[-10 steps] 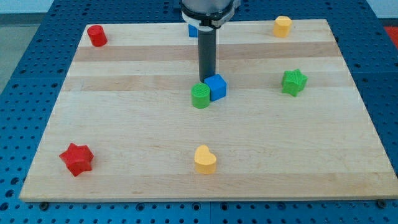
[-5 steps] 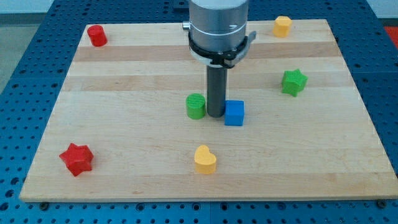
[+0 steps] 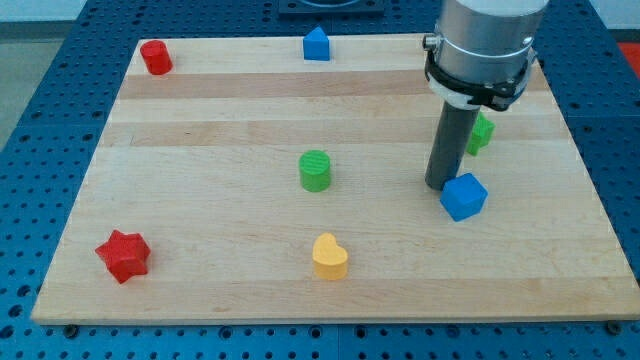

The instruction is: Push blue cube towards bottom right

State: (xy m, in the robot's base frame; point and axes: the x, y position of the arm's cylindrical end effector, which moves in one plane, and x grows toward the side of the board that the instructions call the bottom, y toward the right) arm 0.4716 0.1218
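The blue cube [image 3: 464,196] lies on the wooden board [image 3: 200,230], right of centre, turned slightly askew. My tip [image 3: 440,185] stands on the board at the cube's upper left corner, touching it or nearly so. The rod rises from there to the arm's grey body near the view's top right.
A green cylinder [image 3: 315,170] sits at the centre. A green star [image 3: 481,132] is partly hidden behind the rod. A yellow heart-shaped block [image 3: 330,256] lies bottom centre, a red star [image 3: 124,255] bottom left, a red block [image 3: 155,56] top left, a blue block [image 3: 317,44] top centre.
My tip has moved to the right and slightly down, pushing the blue cube the same way, away from the green cylinder. The arm now hides the yellow block at top right.
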